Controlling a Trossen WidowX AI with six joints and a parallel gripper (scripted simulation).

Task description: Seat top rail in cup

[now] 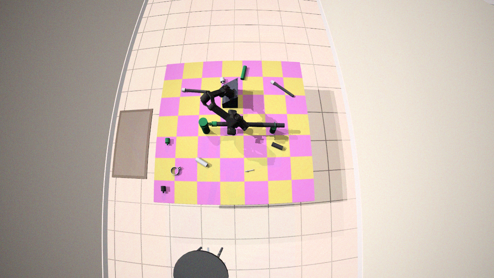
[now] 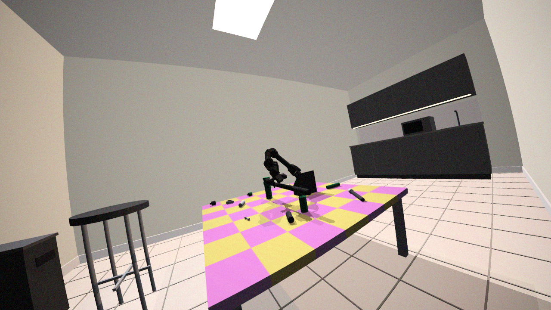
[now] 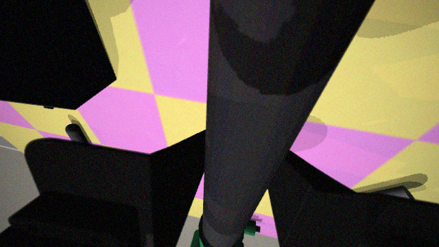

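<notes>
My gripper [image 1: 231, 124] [image 3: 238, 139] is shut on the dark fence top rail [image 1: 262, 124] [image 2: 289, 187] [image 3: 240, 130], with a finger on each side of it. The rail runs roughly level above the table. Its left end enters the green rail-end cup [image 1: 214, 123] [image 3: 195, 240]; how deep it sits is hidden inside. The cup hangs beside the big green post [image 1: 205, 129] [image 2: 268, 191], near the post cap [image 1: 203, 121]. The rail's other end sticks out past the loop cap [image 1: 274, 124] on the short green post [image 1: 273, 130] [image 2: 303, 204].
The black base block [image 1: 230, 100] [image 2: 306, 181] stands behind the rail. A short dark tube [image 1: 277, 145] [image 2: 289, 216] lies in front of the short post. A white tube [image 1: 201, 162], a ring clamp [image 1: 175, 170] and a bolt [image 1: 249, 170] lie nearer the front.
</notes>
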